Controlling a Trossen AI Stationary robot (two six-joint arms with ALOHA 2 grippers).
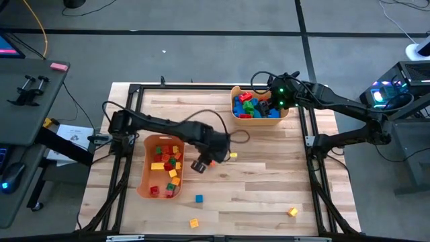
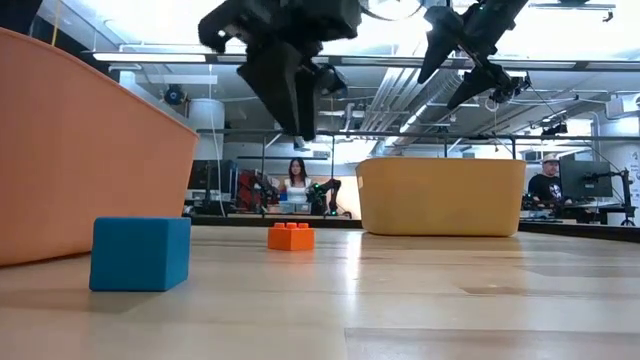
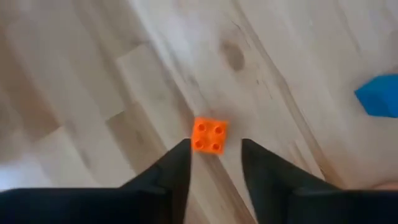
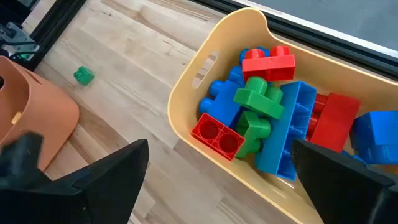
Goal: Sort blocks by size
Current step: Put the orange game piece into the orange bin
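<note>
A small orange studded block lies on the wooden table, and also shows in the low view. My left gripper is open and hangs above it, next to the orange bin of small blocks. Its fingertips are well above the block without touching. My right gripper is open and empty, above the yellow bin of larger red, blue and green blocks. Loose small blocks lie about: blue, yellow, yellow, orange-yellow.
A blue cube stands near the table's front edge, and a small green block lies on the wood near the far edge. The table has a dark frame along its sides. People sit in the room behind the table.
</note>
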